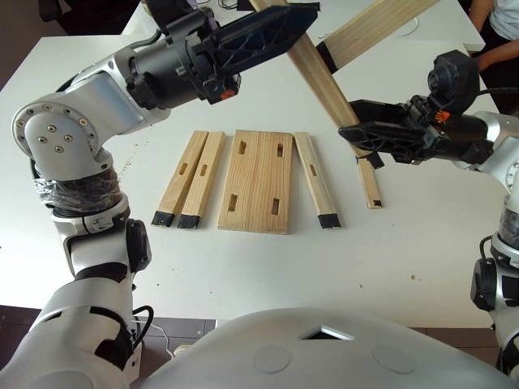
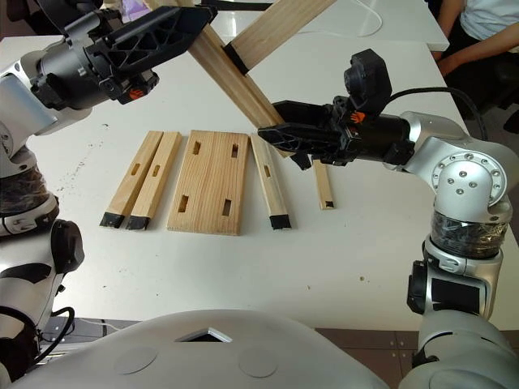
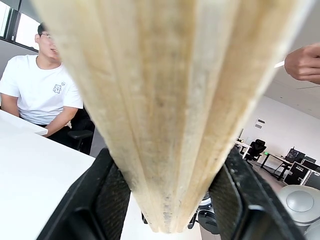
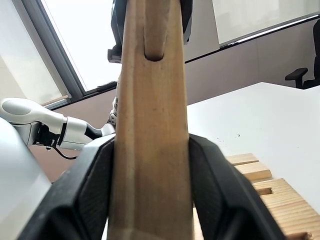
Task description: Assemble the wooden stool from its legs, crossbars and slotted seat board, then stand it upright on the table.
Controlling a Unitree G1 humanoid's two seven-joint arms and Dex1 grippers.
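Left gripper point(image 1: 288, 20): fingers point(image 3: 107, 200) clamped on the upper end of the raised leg point(image 1: 320, 81), above the far side of the table point(image 1: 422, 243).
Right gripper point(image 1: 350, 120): closed on the same leg's lower end.
Raised leg: slotted, slanting in the air between the two grippers.
Second crossbar point(image 1: 381, 24): black-banded end fitted into the raised leg, running up out of frame.
Seat board point(image 1: 255, 180): flat mid-table, four slots.
Pair of legs point(image 1: 192, 178): just left of the board.
Single leg point(image 1: 316, 180): just right of it.
Crossbar point(image 1: 369, 182): thin, lying below the right gripper.

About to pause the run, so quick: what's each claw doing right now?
Left claw: closed on the raised wooden leg, upper end.
Right claw: closed on the same leg, lower end.
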